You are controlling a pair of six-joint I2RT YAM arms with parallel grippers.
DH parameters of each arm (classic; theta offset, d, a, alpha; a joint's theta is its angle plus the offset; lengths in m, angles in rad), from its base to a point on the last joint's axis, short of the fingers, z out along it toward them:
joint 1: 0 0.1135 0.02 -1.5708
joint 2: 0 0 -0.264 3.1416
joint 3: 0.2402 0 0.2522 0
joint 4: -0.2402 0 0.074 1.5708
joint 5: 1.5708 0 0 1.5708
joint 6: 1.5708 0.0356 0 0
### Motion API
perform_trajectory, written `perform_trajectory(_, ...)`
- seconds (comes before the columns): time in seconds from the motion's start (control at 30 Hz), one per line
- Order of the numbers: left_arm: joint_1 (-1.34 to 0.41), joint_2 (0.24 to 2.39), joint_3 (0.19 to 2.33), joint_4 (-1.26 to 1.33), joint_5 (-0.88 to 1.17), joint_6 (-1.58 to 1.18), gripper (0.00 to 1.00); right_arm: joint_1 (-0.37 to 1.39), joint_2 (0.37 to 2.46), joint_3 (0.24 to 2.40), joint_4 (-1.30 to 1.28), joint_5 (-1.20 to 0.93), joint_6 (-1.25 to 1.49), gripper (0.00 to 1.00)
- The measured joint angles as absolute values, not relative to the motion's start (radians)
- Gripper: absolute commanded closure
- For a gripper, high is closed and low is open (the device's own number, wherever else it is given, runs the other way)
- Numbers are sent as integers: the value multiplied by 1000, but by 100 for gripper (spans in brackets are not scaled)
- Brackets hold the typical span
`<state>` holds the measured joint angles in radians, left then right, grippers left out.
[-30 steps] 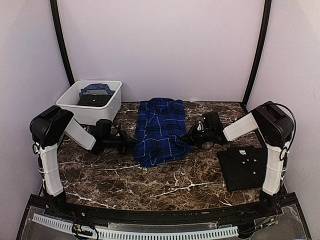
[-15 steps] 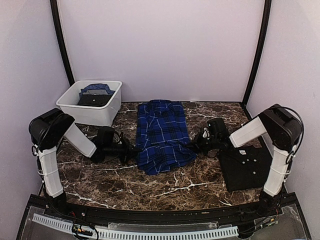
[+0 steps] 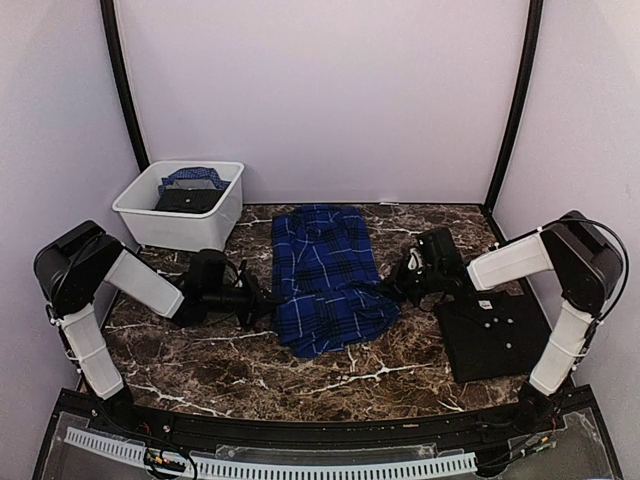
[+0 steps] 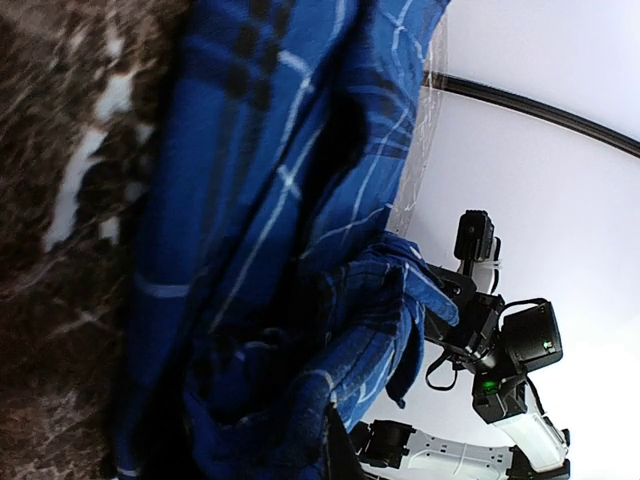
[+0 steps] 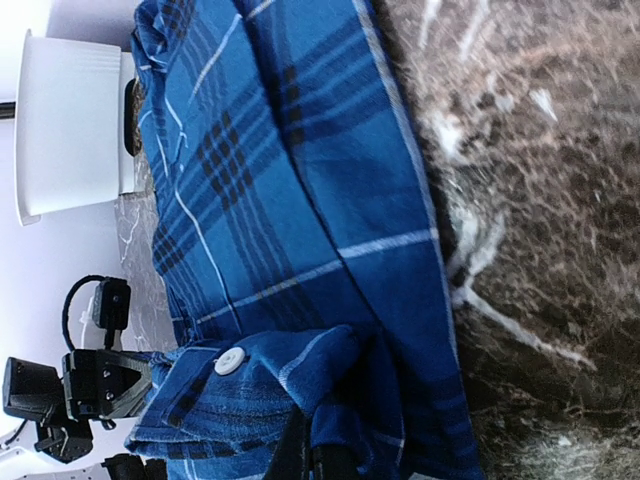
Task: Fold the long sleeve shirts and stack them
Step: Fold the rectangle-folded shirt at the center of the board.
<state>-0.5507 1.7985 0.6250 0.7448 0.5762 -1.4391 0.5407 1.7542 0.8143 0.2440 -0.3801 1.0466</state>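
The blue plaid long sleeve shirt (image 3: pixel 328 275) lies lengthwise in the middle of the marble table. My left gripper (image 3: pixel 266 300) is shut on its left edge, and my right gripper (image 3: pixel 393 288) is shut on its right edge, both low near the table. In the left wrist view, bunched plaid cloth (image 4: pixel 300 330) fills the space at my left gripper (image 4: pixel 335 445). The right wrist view shows plaid folds pinched in my right gripper (image 5: pixel 312 455), with a white button nearby. The black long sleeve shirt (image 3: pixel 492 335) lies folded at the right, under my right arm.
A white tub (image 3: pixel 215 215) at the back left holds more dark and blue clothes. Black frame posts stand at both back corners. The tub (image 5: pixel 70 125) also shows in the right wrist view. A black rail runs along the table's near edge.
Both grippers have moved toward the near edge, keeping hold of the plaid shirt. The shirt has slid nearer with them. The black shirt and the tub have not moved.
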Motion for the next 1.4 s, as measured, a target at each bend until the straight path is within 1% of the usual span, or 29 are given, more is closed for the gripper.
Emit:
perform_trajectory(0.17,-534,1773,687,697,565,-1398,100,541,1765,911,202,-359,1021,100)
perform_trajectory(0.23,-519,1781,701,693,568,-1386,93,541,1785,947,201,-356,1011,98)
perform_trajectory(0.27,-513,1789,707,693,569,-1380,83,541,1796,959,200,-355,1008,93)
perform_trajectory(0.3,-505,1802,714,693,574,-1375,76,540,1811,972,199,-355,1003,85)
perform_trajectory(0.33,-498,1817,721,694,581,-1366,63,539,1829,986,197,-355,995,78)
perform_trajectory(0.37,-492,1829,729,691,588,-1356,57,537,1847,997,193,-356,991,70)
perform_trajectory(0.4,-485,1841,737,685,593,-1345,47,536,1858,1003,187,-356,991,64)
perform_trajectory(0.43,-481,1848,745,677,595,-1333,42,534,1867,1006,178,-358,976,58)
perform_trajectory(0.47,-476,1853,758,661,604,-1321,33,532,1870,1008,165,-360,960,54)
perform_trajectory(0.53,-466,1851,774,634,610,-1287,26,529,1869,1012,144,-358,943,45)
perform_trajectory(0.6,-460,1844,799,590,615,-1238,24,527,1864,1021,120,-348,916,38)
perform_trajectory(0.67,-456,1833,828,531,630,-1179,24,527,1839,1021,88,-337,873,33)
perform_trajectory(0.8,-455,1830,884,441,666,-1076,27,527,1760,1013,41,-310,809,31)
perform_trajectory(0.87,-455,1830,904,390,680,-1028,32,527,1720,1007,17,-293,767,31)
perform_trajectory(0.9,-455,1830,912,369,685,-1012,36,527,1702,1004,3,-286,746,32)
perform_trajectory(0.93,-456,1830,925,338,694,-990,39,527,1690,999,-7,-278,727,34)
perform_trajectory(1.0,-459,1831,949,296,701,-965,51,527,1683,991,-31,-262,689,37)
perform_trajectory(1.03,-462,1833,963,277,703,-950,54,529,1685,987,-46,-256,672,37)
perform_trajectory(1.07,-466,1837,978,265,706,-941,59,532,1686,983,-62,-250,657,38)
perform_trajectory(1.13,-476,1851,1003,249,712,-925,63,537,1691,979,-89,-234,635,38)
perform_trajectory(1.17,-481,1860,1015,243,713,-920,63,543,1694,980,-101,-228,624,37)
perform_trajectory(1.23,-483,1874,1022,232,713,-913,61,558,1704,980,-122,-219,607,37)
perform_trajectory(1.3,-487,1890,1027,211,706,-899,53,567,1711,980,-136,-216,599,36)
perform_trajectory(1.37,-487,1899,1033,175,688,-880,37,572,1711,977,-144,-215,591,35)
perform_trajectory(1.4,-487,1900,1034,159,680,-867,34,573,1711,974,-147,-213,587,33)
